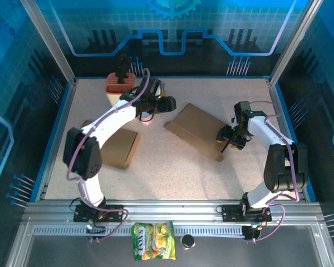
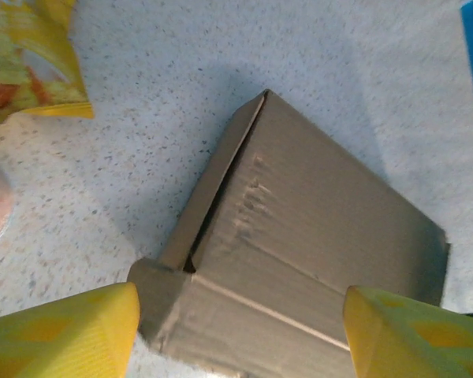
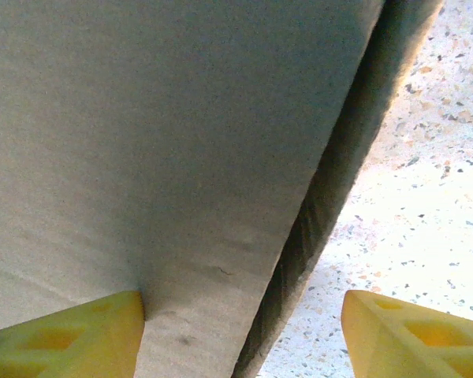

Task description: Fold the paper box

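mid-table: paper box (image 1: 197, 128) (dented top) | l hand (image 2: 238, 331) wide | r hand (image 3: 240, 335) wide

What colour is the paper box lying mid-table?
Plain brown cardboard; the paper box shows best in the left wrist view.

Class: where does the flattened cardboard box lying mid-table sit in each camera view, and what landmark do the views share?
Top external: cardboard box lies near the picture's centre, slightly right.
Left wrist: cardboard box runs from centre to lower right, a corner pointing up.
Right wrist: cardboard box covers the left and middle, very close.
Shared landmark: the speckled tabletop beside it.
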Available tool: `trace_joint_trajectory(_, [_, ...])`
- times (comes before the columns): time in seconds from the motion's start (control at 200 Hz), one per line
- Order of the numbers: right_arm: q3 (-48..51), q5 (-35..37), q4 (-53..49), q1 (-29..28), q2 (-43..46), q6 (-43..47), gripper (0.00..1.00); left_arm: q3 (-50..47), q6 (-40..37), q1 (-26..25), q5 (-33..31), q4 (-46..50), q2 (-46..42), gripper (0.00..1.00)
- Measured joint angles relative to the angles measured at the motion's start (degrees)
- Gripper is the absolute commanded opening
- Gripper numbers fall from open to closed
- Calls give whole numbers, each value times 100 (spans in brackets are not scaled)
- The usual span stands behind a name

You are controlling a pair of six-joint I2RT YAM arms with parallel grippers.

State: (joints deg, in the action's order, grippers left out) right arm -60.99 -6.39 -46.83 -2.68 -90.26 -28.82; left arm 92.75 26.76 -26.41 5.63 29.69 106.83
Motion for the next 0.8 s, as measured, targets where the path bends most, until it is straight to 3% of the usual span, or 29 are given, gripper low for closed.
trace_joint_trajectory(0.28, [24, -22, 107, 0, -92, 232, 67, 616, -680, 0, 225, 306, 1196, 62])
trace_joint_trajectory(0.545, [26, -188, 205, 11, -199, 404, 65, 566, -752, -9, 402, 138, 1480, 59])
trace_joint_trajectory(0.8, [31, -308, 319, 11, -208, 612, 61, 330, -789, -28, 540, -214, 1502, 46])
